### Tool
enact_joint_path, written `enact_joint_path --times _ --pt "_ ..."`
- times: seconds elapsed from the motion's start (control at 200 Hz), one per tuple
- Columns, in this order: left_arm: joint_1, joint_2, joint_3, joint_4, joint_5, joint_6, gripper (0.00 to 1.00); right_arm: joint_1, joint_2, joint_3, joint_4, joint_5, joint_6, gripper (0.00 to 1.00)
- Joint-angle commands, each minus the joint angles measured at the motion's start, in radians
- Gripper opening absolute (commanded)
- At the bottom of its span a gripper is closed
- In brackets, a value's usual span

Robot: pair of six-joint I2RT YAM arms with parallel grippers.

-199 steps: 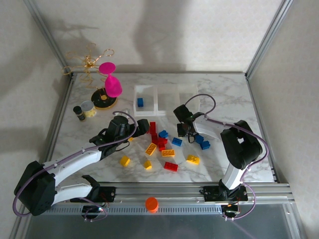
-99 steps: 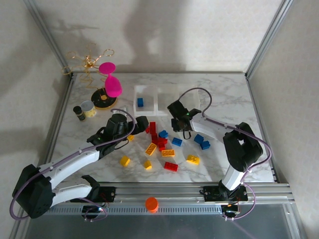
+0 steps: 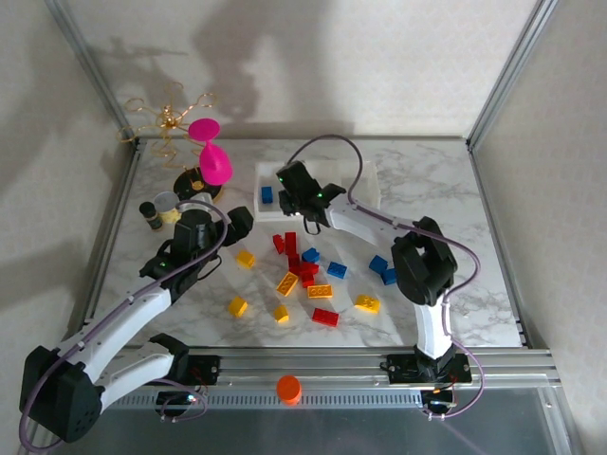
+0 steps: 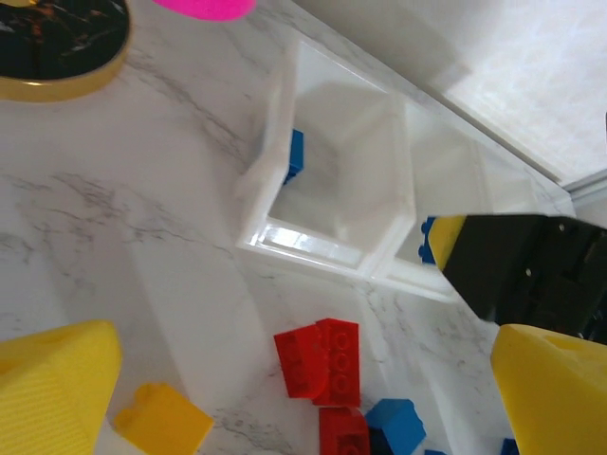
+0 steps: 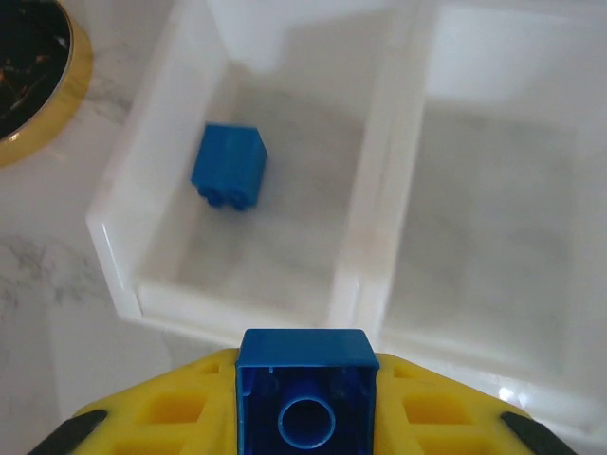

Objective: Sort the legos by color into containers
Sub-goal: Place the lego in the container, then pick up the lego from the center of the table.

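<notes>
Left gripper (image 3: 237, 221): fingers wide apart, nothing between them, poised near a yellow brick (image 3: 246, 258) at the left fringe of the scatter.

Bins (image 5: 379, 161): row of three at the far side of the table. Left bin (image 5: 119, 237): one blue brick (image 5: 229, 166) lying inside. Middle bin (image 5: 493, 190): bare floor in the right wrist view. Right bin (image 3: 370, 188): partly hidden behind arm and cable from above; probably empty, but not confirmable.

Right gripper (image 5: 303, 403): clamped on a second blue brick (image 5: 303, 374), held above the near rim of the bins, about level with the wall between left bin and middle bin. Judged step: delivery of blue into the left bin, release not yet made.

Scatter (image 3: 303, 270): on the table, nearer than the bins. Red cluster in the middle, yellow pieces around it and toward the front, blue pieces toward the right.

Progress: early. Done: one brick binned, one in transit. Left: release of the second blue brick, then all red, all yellow and the remaining blue. No colour yet placed in the middle bin, as far as visible.
</notes>
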Motion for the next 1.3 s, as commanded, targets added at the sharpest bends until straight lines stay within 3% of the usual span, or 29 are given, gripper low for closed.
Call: enact_joint_path --times 0.0,0.225,0.315,0.451,0.571,1.076,1.297 --pt "0.023 0.019 0.016 -0.022 0.011 0.027 1.00 0.005 0.084 0.110 0.051 0.044 -0.069 0.25" --pt "0.053 0.071 0.004 0.033 0.022 -0.002 1.00 -0.002 0.279 0.347 0.023 0.094 -0.140 0.27" --pt "0.056 0.085 0.017 0.026 0.023 -0.002 1.00 -0.003 0.318 0.417 -0.006 0.093 -0.150 0.40" --pt "0.057 0.082 0.011 0.043 0.021 0.003 1.00 -0.003 0.302 0.429 -0.015 0.098 -0.158 0.50" --pt "0.057 0.082 0.024 0.031 0.028 0.003 1.00 -0.002 0.242 0.393 -0.016 0.054 -0.148 0.54" --pt "0.033 0.003 -0.010 -0.021 0.125 0.000 1.00 0.001 -0.237 -0.214 0.036 -0.039 -0.002 0.63" --pt "-0.036 0.000 -0.013 -0.051 0.118 0.004 1.00 0.002 -0.372 -0.417 0.024 -0.065 0.076 0.66"
